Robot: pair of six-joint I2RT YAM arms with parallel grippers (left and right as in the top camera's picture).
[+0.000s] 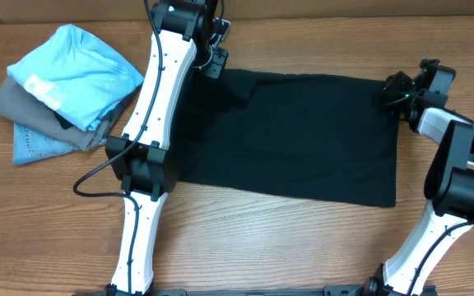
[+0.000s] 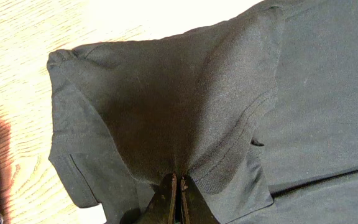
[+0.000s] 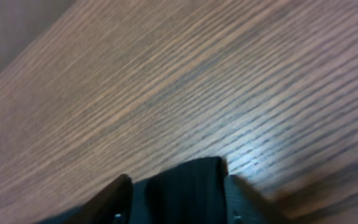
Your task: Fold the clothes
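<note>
**Three pieces stacked, one black garment mid-fold**

Three folded items sit in a pile (image 1: 60, 99) at the far left of the worktop (image 1: 303, 238): a light blue shirt (image 1: 76, 70) on top, a grey piece (image 1: 15, 103) under it and denim (image 1: 39, 146) at the bottom. That part of the job looks done.

To their right, the left end effector (image 2: 177, 196) is pinched tight on a hemmed, sleeve-like flap at the far-left corner of the black garment (image 1: 295, 136). The garment lies spread flat across the middle of the worktop as a wide rectangle. Its long axis runs left to right, and its near edge slants slightly towards the robot on the right. The sleeve-like end points left, though which end is the collar I cannot tell.

At the far-right corner, the right end effector (image 3: 178, 186) is closing on black cloth between its fingers. The fold itself appears not yet made, so at least one fold and the stacking remain.
</note>
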